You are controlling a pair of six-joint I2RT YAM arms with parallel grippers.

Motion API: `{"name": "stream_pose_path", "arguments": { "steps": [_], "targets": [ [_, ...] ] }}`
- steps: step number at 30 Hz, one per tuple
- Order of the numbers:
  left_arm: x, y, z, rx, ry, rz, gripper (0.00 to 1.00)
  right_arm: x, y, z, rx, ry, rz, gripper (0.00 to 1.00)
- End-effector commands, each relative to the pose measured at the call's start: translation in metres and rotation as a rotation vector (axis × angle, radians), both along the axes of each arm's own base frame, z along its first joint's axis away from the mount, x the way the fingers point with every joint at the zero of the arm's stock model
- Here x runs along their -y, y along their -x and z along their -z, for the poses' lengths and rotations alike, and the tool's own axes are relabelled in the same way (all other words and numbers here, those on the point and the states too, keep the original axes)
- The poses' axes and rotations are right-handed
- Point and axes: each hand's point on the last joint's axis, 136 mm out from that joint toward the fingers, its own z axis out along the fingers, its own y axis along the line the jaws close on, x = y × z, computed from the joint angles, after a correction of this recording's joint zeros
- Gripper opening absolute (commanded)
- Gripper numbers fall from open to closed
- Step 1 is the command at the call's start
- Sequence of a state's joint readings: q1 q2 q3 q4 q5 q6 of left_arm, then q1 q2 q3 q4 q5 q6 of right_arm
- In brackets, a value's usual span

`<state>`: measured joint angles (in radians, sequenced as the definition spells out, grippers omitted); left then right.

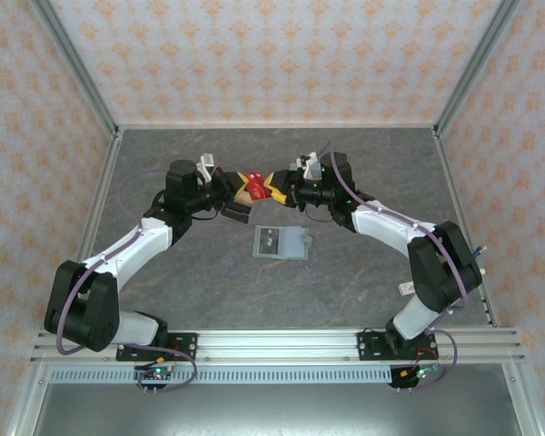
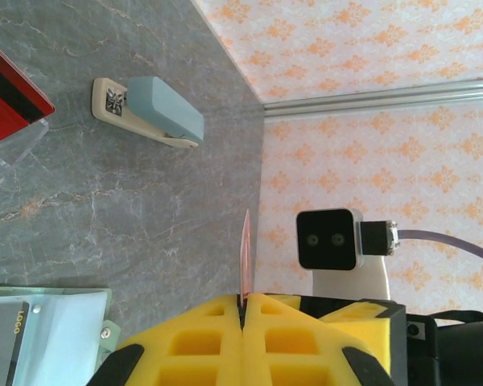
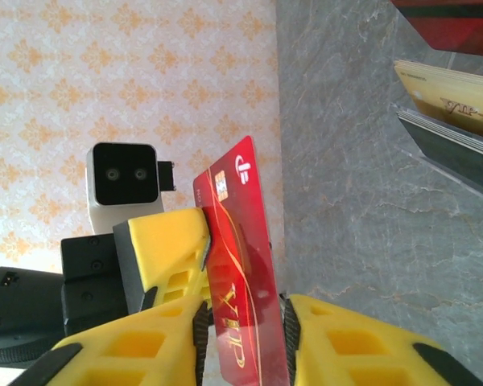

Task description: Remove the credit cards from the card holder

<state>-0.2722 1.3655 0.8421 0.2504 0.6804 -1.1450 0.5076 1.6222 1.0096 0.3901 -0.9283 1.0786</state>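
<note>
A red credit card hangs above the table between both grippers. My left gripper is shut on it, and the card stands edge-on out of its yellow pads. My right gripper has its jaws partly open around the same card, a black pad close on each side. The left gripper's finger presses the card's far end. The sage-green card holder lies open flat on the table below, and a dark card sits in its slot.
A clear stand on the table holds a red card, a tan card and a dark grey card. A teal stapler with a pale base lies near the back wall. Both arms meet mid-table.
</note>
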Motion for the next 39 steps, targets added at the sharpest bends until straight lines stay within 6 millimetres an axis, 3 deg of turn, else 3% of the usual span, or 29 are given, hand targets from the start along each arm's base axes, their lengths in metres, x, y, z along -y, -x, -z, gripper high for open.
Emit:
{"name": "stream_pose_path", "arguments": {
  "steps": [1,5,14,22,24,32,34,39],
  "targets": [
    [-0.003,0.001,-0.007,0.025,0.010,-0.010,0.00,-0.006,0.008,-0.013,0.039,-0.037,-0.049,0.24],
    [-0.004,0.002,-0.005,0.021,0.008,-0.008,0.00,-0.007,0.007,-0.011,0.033,-0.027,-0.055,0.18],
    [-0.006,0.003,-0.010,0.037,0.022,-0.027,0.00,-0.014,0.013,-0.005,-0.002,-0.026,-0.077,0.34],
    [-0.007,0.003,-0.011,0.039,0.022,-0.035,0.00,-0.019,0.014,-0.004,-0.008,-0.033,-0.085,0.37],
    [-0.008,0.003,-0.009,0.034,0.017,-0.041,0.00,-0.019,0.013,-0.004,-0.005,-0.033,-0.081,0.34],
    [-0.015,0.011,0.008,-0.018,-0.052,-0.047,0.01,-0.011,0.001,0.004,0.081,0.092,-0.024,0.08],
    [-0.020,0.015,0.014,-0.040,-0.082,-0.054,0.12,-0.010,-0.003,0.004,0.120,0.120,-0.019,0.00],
    [-0.051,0.031,0.043,-0.150,-0.253,-0.107,0.57,-0.002,-0.014,0.016,0.260,0.280,-0.014,0.00]
  ]
}}
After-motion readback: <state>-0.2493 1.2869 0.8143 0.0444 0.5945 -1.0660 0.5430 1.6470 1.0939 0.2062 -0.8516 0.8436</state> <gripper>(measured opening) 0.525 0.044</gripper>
